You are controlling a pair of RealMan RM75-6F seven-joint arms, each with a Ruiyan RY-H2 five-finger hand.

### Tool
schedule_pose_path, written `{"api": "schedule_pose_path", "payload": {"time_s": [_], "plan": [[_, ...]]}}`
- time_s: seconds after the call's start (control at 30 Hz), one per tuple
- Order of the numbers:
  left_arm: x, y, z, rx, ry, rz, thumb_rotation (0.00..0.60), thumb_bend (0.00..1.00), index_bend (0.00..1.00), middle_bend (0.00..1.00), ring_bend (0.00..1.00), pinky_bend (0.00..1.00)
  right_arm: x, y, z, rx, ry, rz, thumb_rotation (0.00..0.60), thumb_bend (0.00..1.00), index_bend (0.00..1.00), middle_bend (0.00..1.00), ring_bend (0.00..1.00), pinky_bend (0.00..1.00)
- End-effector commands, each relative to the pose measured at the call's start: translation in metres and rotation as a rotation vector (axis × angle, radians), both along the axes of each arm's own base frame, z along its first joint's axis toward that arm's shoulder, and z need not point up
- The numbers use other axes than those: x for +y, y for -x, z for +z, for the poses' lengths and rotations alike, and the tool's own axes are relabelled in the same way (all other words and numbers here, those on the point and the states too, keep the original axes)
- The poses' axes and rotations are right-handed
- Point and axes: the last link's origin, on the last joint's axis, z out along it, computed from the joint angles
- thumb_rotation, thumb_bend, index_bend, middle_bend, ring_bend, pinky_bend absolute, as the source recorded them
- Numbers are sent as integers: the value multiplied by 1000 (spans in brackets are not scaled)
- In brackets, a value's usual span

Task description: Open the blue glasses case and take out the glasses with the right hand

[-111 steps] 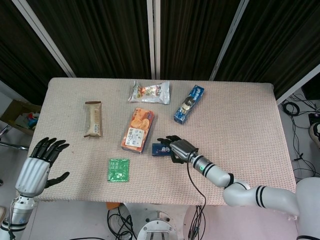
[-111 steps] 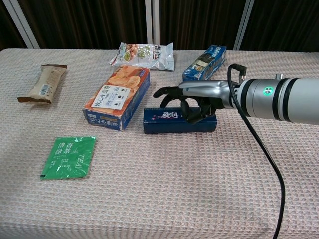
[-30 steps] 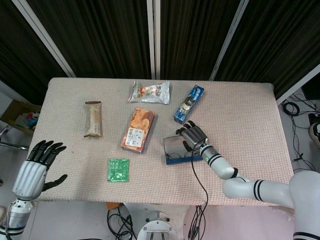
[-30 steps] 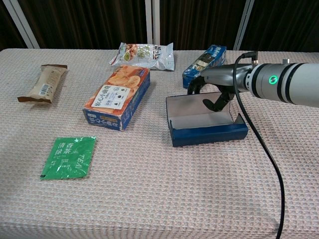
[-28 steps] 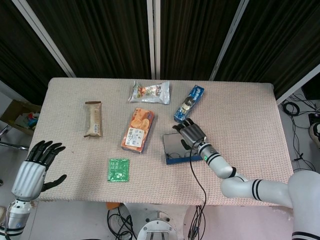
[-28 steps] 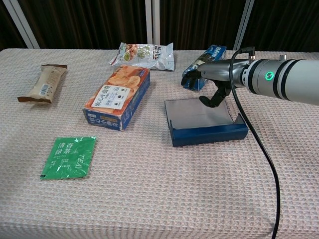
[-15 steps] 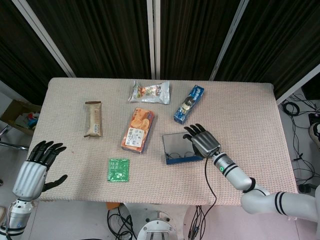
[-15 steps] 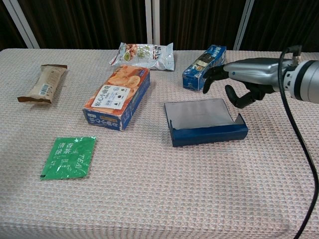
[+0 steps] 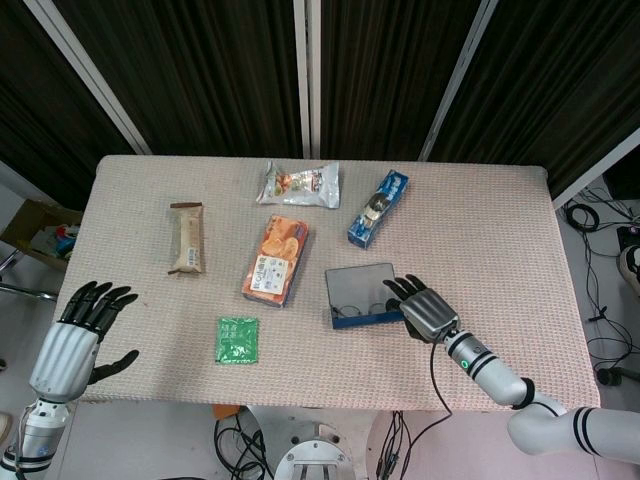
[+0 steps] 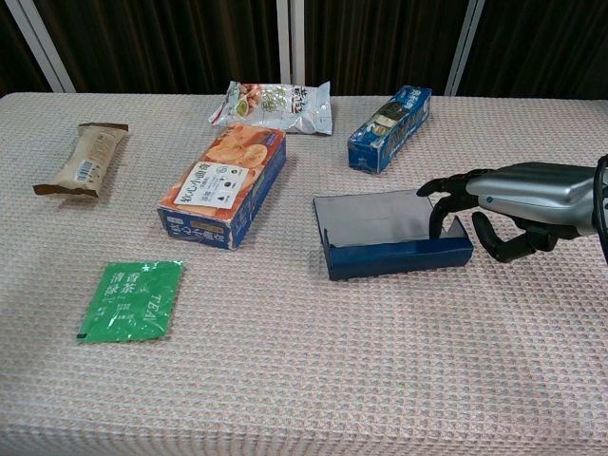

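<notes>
Near the bench's [image 9: 480, 230] middle, lid down flat now: blue glasses case [image 9: 362, 296] lies wide open, where a few seconds back it sat closed under the right hand [image 9: 428, 313]. Opening step looks done, then. Since half a second ago, a pull-back toward the robot to beside the case's right end, from the spot behind it by the blue snack box [image 10: 388, 130]. Holding nothing, fingers [image 10: 439, 186] spread and loosely curved, tips just over the case's right rim. Glasses [image 9: 366, 306] faintly visible from above, inside the tray along its near wall (hidden from the chest camera by that wall). So, just left of the fingertips, close by, not yet touched. Probably a setup for the reach-in. Left hand [image 9: 74, 338] idle and spread, holding nothing, well off at the bench's near-left corner.
</notes>
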Motion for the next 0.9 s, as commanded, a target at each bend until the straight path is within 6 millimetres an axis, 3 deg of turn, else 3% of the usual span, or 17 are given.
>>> {"api": "schedule_pose_path", "payload": {"time_s": [0.03,0.2,0.4,0.6,0.73,0.9], "plan": [[0,0,0,0,-2,1,600,50,213,192,116,120,8,-3,-1,-5,-21,17,600,952,338,49,0,0],[-1,0,1,-1,-3,0,600,50,213,192,116,120,25,-20,-13,-24,-85,93,600,950,343,45,0,0],[-2,0,1,-1,-7,-2,600,50,213,192,116,120,34,-55,-31,-68,-111,221,600,949,345,26,0,0],[-4,1,4,3,-15,1,600,50,213,192,116,120,22,-86,-22,-84,-42,337,600,964,348,47,0,0],[-6,-1,3,-2,-18,-4,600,50,213,193,116,120,12,-109,-37,-53,-62,404,600,978,349,51,0,0],[-8,1,3,1,-17,9,600,51,213,192,116,120,1,-118,-58,34,-72,470,600,999,358,54,0,0]]}}
